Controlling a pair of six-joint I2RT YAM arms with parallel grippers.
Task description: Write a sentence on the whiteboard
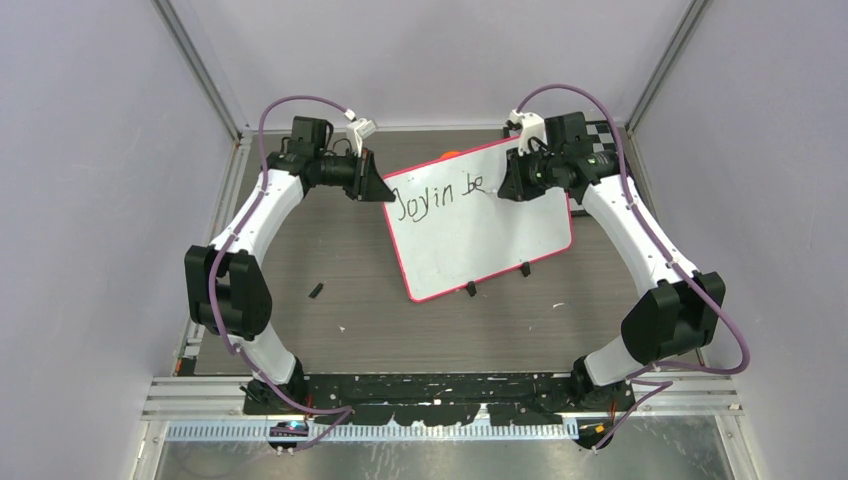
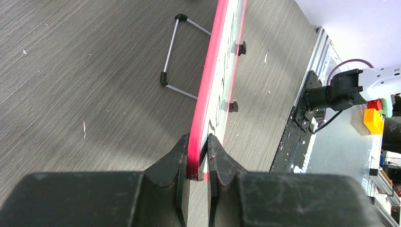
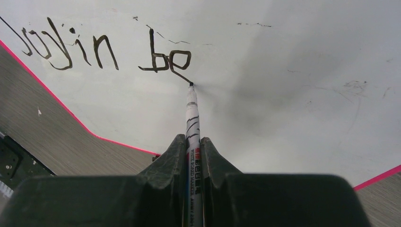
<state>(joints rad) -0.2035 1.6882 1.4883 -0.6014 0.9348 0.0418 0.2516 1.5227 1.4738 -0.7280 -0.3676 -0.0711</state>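
Note:
The whiteboard (image 1: 480, 235) stands tilted on the table, white with a pink-red rim and two black clips on its near edge. The sentence (image 1: 440, 193) reads "Joyin be" in one line; it also shows in the right wrist view (image 3: 108, 49). My left gripper (image 1: 385, 190) is shut on the board's left rim (image 2: 198, 146). My right gripper (image 1: 508, 188) is shut on a white marker (image 3: 193, 123), whose tip touches the board at the end of the "e". The whiteboard fills the right wrist view (image 3: 283, 94).
A wire stand (image 2: 172, 54) props the board from behind. A small black piece (image 1: 316, 291) lies on the table to the left of the board. A checkerboard (image 1: 600, 132) lies at the back right. An orange object (image 1: 451, 154) peeks over the board's top edge.

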